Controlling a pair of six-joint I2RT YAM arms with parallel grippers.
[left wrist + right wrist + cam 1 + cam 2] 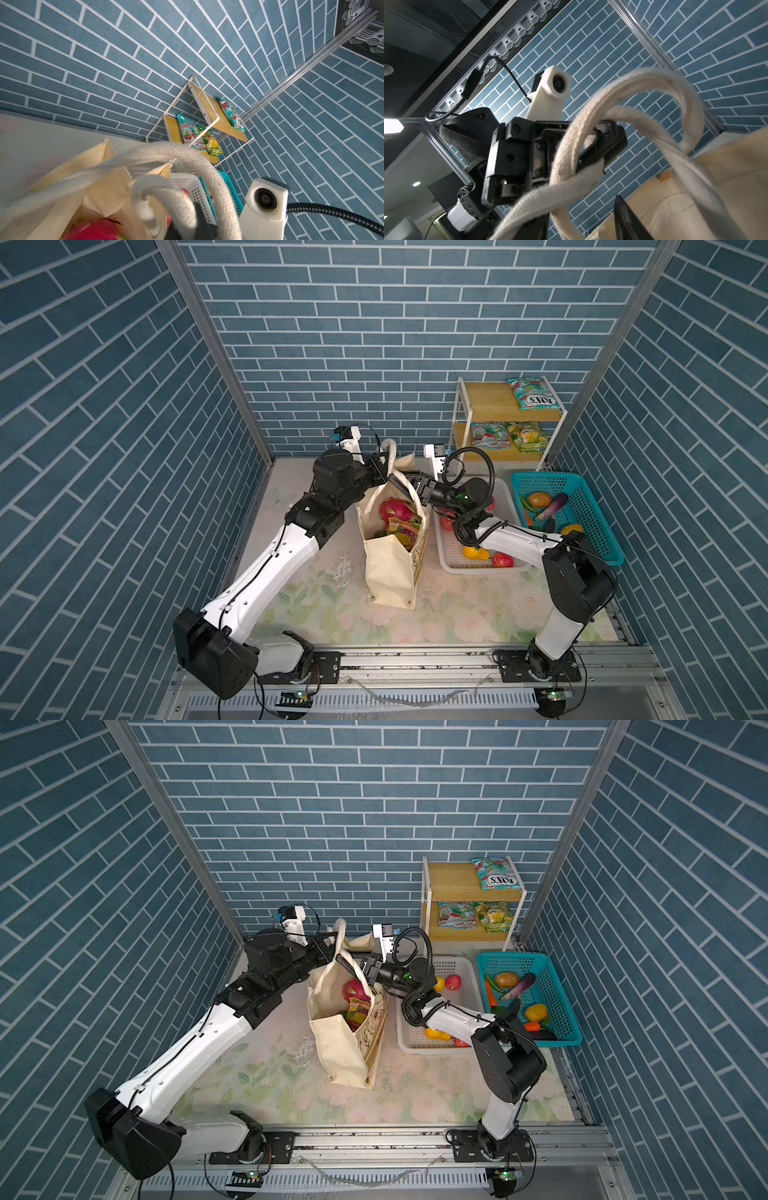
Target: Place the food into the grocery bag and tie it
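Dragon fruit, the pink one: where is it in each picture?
In both top views: dragon fruit inside the grocery bag, toward its far end.
Left wrist view: blurry pink inside the bag, beside the rope handles.
Right wrist view: not in it.
Shared landmark: the white rope handles, seen in every view.
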